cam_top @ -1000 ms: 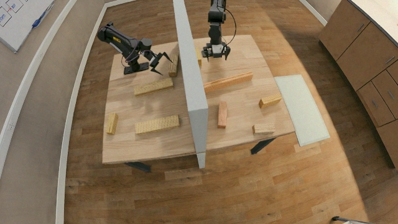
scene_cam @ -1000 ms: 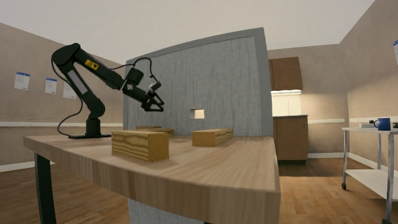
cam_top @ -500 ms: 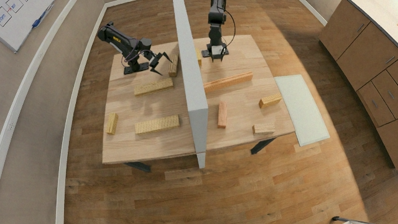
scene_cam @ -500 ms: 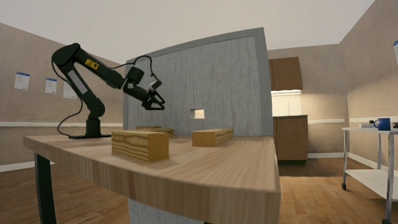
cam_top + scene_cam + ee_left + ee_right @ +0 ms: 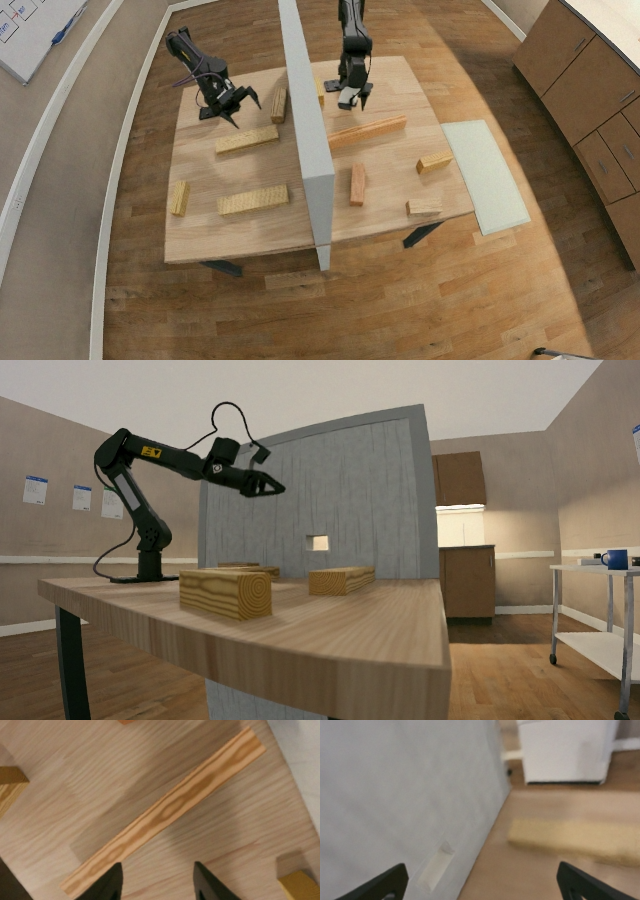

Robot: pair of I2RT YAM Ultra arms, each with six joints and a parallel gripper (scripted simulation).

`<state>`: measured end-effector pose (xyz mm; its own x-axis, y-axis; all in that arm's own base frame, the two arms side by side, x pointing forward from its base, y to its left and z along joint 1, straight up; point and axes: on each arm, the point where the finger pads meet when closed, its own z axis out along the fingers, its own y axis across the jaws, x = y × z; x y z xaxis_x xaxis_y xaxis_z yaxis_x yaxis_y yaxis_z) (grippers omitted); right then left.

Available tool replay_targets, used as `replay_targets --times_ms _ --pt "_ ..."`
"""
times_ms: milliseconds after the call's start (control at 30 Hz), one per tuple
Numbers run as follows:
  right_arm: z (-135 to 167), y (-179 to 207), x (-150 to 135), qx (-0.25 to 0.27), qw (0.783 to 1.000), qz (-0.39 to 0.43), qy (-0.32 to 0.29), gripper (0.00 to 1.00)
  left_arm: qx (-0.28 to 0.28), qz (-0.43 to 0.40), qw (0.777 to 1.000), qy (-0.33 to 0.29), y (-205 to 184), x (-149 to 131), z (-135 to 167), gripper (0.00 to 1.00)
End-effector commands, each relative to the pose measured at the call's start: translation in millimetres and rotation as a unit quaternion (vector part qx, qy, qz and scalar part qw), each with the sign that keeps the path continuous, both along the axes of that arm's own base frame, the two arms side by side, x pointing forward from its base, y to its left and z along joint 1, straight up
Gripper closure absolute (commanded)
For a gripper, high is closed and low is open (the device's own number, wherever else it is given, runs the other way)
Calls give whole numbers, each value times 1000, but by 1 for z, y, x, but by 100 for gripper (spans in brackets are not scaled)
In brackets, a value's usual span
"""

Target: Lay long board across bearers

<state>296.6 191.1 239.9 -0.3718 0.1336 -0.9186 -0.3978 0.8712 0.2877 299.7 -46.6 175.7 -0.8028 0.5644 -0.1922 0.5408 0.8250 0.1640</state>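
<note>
The long board (image 5: 367,131) lies flat on the table on the left arm's side of the grey wall (image 5: 306,115), with one end near the wall. My left gripper (image 5: 356,102) hovers just behind it, fingers partly apart and empty; in the left wrist view the board (image 5: 165,814) lies diagonally beyond the fingertips. Two long bearers (image 5: 246,139) (image 5: 253,199) lie on the table on the other side of the wall. My right gripper (image 5: 240,105) is wide open and empty in the air near the wall. The slot (image 5: 317,542) shows low in the wall, also in the right wrist view (image 5: 436,866).
Offcuts lie on the bearers' side (image 5: 279,105) (image 5: 180,198). On the board's side are an orange block (image 5: 357,184), two pale blocks (image 5: 434,161) (image 5: 424,206) and a yellow block by the wall (image 5: 319,91). A pale mat (image 5: 484,172) lies on the floor.
</note>
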Motion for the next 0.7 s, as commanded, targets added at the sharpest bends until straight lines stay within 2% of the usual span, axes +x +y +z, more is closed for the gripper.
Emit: replay_targets --times_ms 0,67,100,167,200,300,400,500,567,633,667 --pt "33 -16 25 -27 999 -11 -36 0 15 -127 991 30 6 2 -18 54" --pt "33 -16 25 -27 999 -11 -36 0 15 -127 991 30 6 2 -18 54" --pt "28 -18 26 -32 999 -11 -28 0 13 -128 992 4 6 8 3 54" --pt "49 -33 38 -31 998 -35 -52 0 20 -151 988 11 10 17 -5 54" --pt "70 -45 45 -29 995 -53 -80 0 26 -177 983 28 14 16 -17 54" --pt "88 -71 60 -52 991 -81 -96 0 33 -244 968 51 21 14 -28 54" --pt "110 -99 72 -70 984 -113 -118 0 31 -300 949 92 29 2 -56 54" --pt "133 -129 81 -90 975 -146 -140 0 38 -354 931 84 36 14 -54 54" --pt "148 -149 85 -104 968 -169 -154 0 29 -391 913 112 41 3 -71 54" --pt "148 -149 85 -104 968 -169 -154 0 29 -391 913 112 41 3 -71 54" --pt "155 -159 87 -111 964 -179 -160 0 37 -407 908 94 43 14 -60 54"
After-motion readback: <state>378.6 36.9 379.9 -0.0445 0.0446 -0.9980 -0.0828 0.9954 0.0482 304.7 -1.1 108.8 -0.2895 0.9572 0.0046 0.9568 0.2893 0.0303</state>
